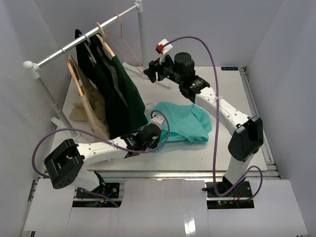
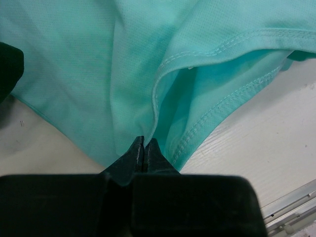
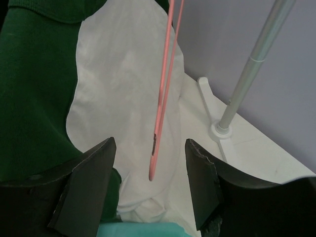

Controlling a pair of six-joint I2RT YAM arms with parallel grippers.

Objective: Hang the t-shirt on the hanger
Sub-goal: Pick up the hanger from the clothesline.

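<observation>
The teal t-shirt (image 1: 180, 123) lies crumpled on the table's middle. My left gripper (image 1: 148, 136) is at its near-left edge. In the left wrist view the jaws (image 2: 143, 144) are shut on a fold of the t-shirt (image 2: 98, 59) beside a stitched hem. The thin pink hanger (image 1: 127, 45) hangs from the rail at the back. My right gripper (image 1: 151, 72) is raised beside it. In the right wrist view the hanger (image 3: 165, 89) dangles with its lower corner between the open fingers of the right gripper (image 3: 150, 148), touching neither finger.
A metal clothes rail (image 1: 84, 42) crosses the back left. It carries a dark green garment (image 1: 118, 96) and a tan garment (image 1: 91, 106) on wooden hangers. A white cloth (image 3: 123, 74) lies under the hanger. The rack's post (image 3: 247, 74) and foot stand to the right.
</observation>
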